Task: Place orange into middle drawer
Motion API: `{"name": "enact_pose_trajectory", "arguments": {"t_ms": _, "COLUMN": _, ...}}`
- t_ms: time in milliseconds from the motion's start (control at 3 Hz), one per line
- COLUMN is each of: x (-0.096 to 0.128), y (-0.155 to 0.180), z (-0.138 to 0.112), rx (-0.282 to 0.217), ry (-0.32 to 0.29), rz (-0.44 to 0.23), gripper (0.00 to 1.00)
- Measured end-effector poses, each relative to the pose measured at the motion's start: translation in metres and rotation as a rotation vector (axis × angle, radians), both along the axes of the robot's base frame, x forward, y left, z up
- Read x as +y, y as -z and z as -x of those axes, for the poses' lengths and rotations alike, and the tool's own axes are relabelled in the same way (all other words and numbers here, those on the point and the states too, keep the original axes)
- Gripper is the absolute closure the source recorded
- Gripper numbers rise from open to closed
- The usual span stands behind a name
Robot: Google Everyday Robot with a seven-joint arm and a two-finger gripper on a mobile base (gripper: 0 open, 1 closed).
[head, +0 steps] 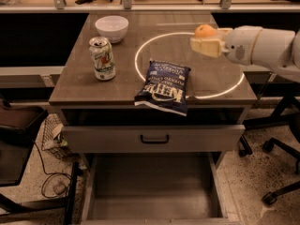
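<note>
The orange [205,30] is held in my gripper [206,42], whose cream fingers [204,46] close around its lower half. The gripper hangs above the right side of the tabletop, over the white circle marking, right of the chip bag. The white arm [262,48] reaches in from the right. The middle drawer [150,191] is pulled open at the bottom of the cabinet, with a bare grey floor, well below and to the left of the gripper.
On the brown tabletop [79,83] stand a white bowl [111,28], a soda can [102,58] and a blue chip bag [164,86] at the front edge. The upper drawer front [154,138] with a black handle is slightly out. Chair wheels [272,196] stand at right, cables at left.
</note>
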State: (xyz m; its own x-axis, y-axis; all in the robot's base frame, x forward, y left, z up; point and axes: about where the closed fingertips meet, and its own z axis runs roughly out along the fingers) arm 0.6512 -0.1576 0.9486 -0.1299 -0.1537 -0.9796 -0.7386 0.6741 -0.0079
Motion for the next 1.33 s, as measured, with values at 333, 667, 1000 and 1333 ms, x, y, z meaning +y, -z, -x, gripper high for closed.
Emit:
{"name": "enact_pose_trajectory", "arguments": {"t_ms": 333, "x": -0.016, "y": 0.037, "z": 0.036, "rx": -0.001, "ry": -0.003, "rz": -0.032, "gripper": 1.0}}
{"name": "enact_pose_trajectory", "arguments": {"t_ms": 667, "x": -0.041, "y": 0.058, "z": 0.072, "rx": -0.022, "ry": 0.019, "rz": -0.05, "gripper": 1.0}}
{"name": "enact_pose_trajectory", "arguments": {"t_ms": 1000, "x": -0.07, "y": 0.09, "z": 0.119, "rx": -0.027, "ry": -0.027, "rz": -0.02, "gripper": 1.0}}
{"name": "enact_pose_trajectory", "arguments": {"t_ms": 1333, "x": -0.076, "y": 0.121, "z": 0.151, "rx": 0.006, "ry": -0.123, "rz": -0.033, "gripper": 1.0}}
